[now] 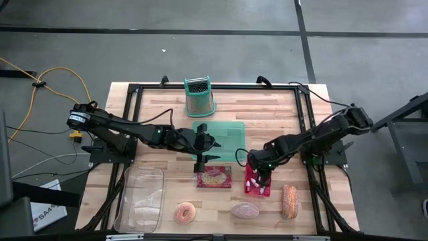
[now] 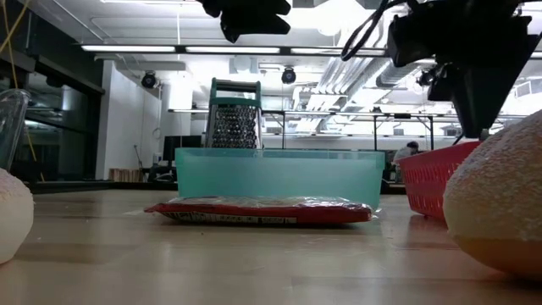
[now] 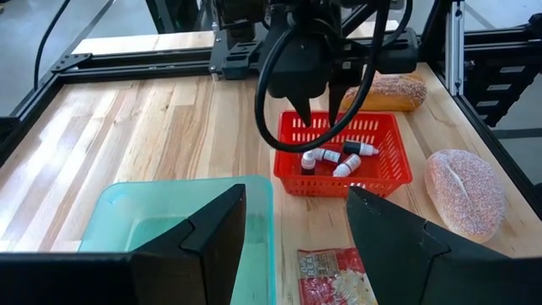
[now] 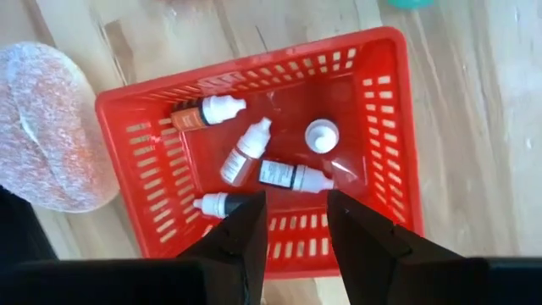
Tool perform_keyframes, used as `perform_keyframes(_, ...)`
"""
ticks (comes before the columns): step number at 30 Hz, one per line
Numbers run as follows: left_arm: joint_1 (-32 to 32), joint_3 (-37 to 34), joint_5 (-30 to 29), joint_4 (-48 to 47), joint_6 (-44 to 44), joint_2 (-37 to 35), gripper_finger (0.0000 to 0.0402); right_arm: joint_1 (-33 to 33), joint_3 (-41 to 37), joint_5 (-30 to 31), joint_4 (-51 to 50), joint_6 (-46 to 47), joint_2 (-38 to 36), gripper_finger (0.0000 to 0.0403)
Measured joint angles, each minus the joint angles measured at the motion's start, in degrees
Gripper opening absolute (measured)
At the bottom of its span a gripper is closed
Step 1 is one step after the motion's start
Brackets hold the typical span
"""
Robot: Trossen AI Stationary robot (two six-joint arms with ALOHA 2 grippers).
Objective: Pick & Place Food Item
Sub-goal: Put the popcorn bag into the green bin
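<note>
Left end effector [image 1: 202,164] hangs with its fingers about half apart and nothing between them, right over the spot where the near edge of the teal tray [image 1: 231,127] meets the red packet [image 1: 214,178]. It's holding still, not lining up for anything; the packet lies flat on the table [image 1: 147,107] just below and slightly ahead of the fingertips, touching or almost touching the tray wall. I can't tell which from the low view. Right end effector [image 1: 259,177] has its fingers narrowed to a small gap, also empty, and points down into the red basket [image 1: 267,193] over the little bottles [image 4: 246,152]. Those aren't food, but that arm is moving slowly there, not parked. Further out along the near edge sit the other food candidates: a donut [image 1: 184,213], a round roll [image 1: 245,211] and a long sugared loaf [image 1: 289,201], all well clear of the left fingers. The clear bin [image 1: 140,201] at the near left is probably where the food ends up. A grater [image 1: 198,97] stands at the far side, out of the way.
</note>
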Motion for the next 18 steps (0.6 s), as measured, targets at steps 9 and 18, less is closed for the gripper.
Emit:
perform_keyframes(9, 0.0, 0.0, -0.01, 0.02, -0.02, -0.02, 0.0198, -5.15, -0.03, 1.1, 0.34, -7.58, -4.3, 0.0112)
perform_keyframes(18, 0.0, 0.0, 0.01, 0.88, -0.01, 0.01, 0.0198, -13.12, -0.03, 6.42, -2.94, -12.86, -8.56, 0.0112)
